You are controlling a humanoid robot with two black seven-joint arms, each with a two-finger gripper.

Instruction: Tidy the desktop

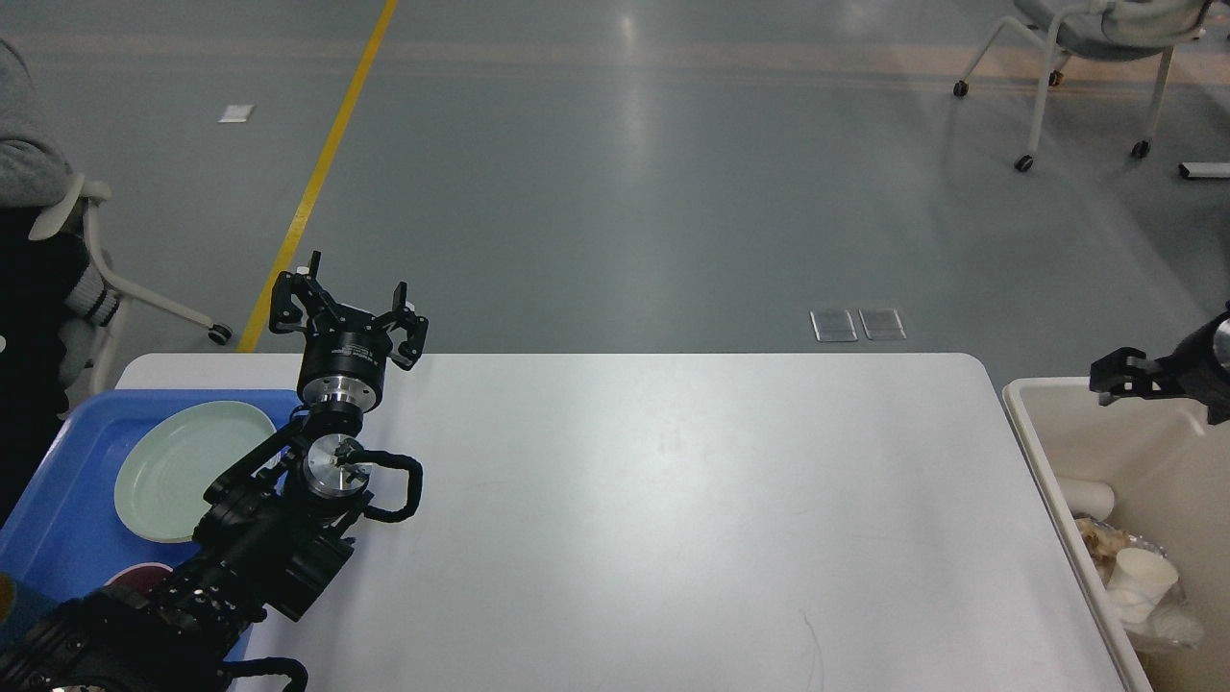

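Observation:
The desktop (673,500) is a wide white tabletop with rounded corners and nothing lying on its bare middle. My left gripper (351,288) is raised above the desktop's far left corner, fingers spread open and empty, beside the blue tray (67,509). My right gripper (1105,377) comes in from the right edge above the cream bin (1033,423). It is open and empty.
The blue tray at the left holds a pale green plate (187,466) and a dark red dish (135,575). The cream bin at the right holds a white paper cup (1142,577) and crumpled rubbish. A seated person (29,240) is at far left, a chair (1086,58) far right.

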